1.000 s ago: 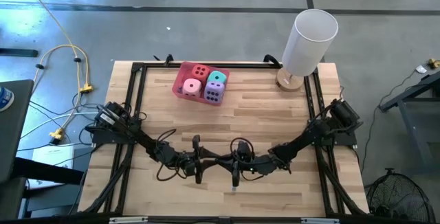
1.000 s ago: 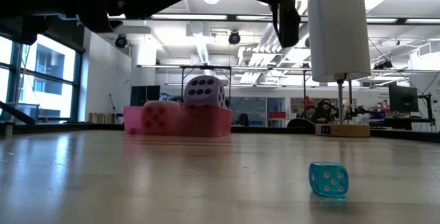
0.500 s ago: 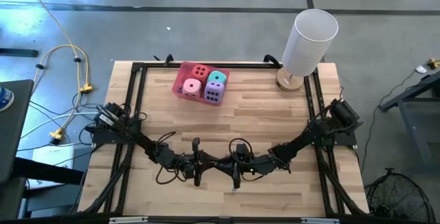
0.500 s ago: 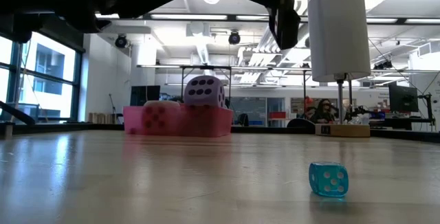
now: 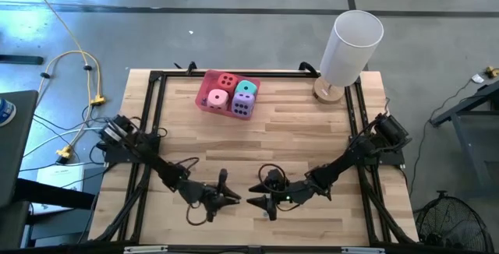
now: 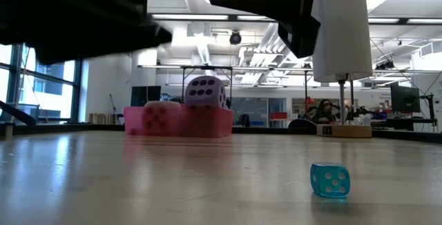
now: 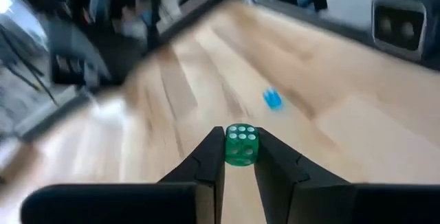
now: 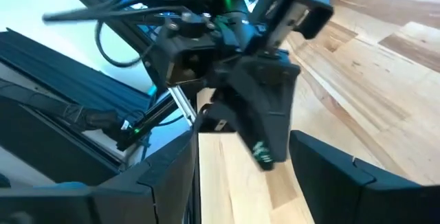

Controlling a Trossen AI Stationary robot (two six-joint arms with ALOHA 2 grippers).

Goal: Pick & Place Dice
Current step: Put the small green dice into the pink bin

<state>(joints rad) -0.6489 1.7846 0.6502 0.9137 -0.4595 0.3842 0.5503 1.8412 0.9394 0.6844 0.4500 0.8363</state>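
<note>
My left gripper is near the table's front edge, left of the middle, shut on a tiny green die. My right gripper faces it tip to tip across a small gap and stands open with nothing between its fingers. A tiny blue die rests on one face on the bare wood, also seen past the left fingers as the blue die. Several fist-sized dice, among them red, teal and purple, sit in the pink tray. My left gripper pinches the green die by two opposite faces between its two fingertips. The fingers lie nearly level and point toward the table's right. The die is lifted clear of the wood, a pipped face turned back toward the wrist.
A lamp with a white cylindrical shade on a wooden foot stands at the far right corner. Black frame rails run along the table's edges. Bare wood lies between the tray and the grippers.
The two grippers, which met tip to tip near the table's middle, have drawn apart and shifted toward the near edge. The left arm has swung lower and more level; both arms show lower in the low view. The blue die has kept its place.
</note>
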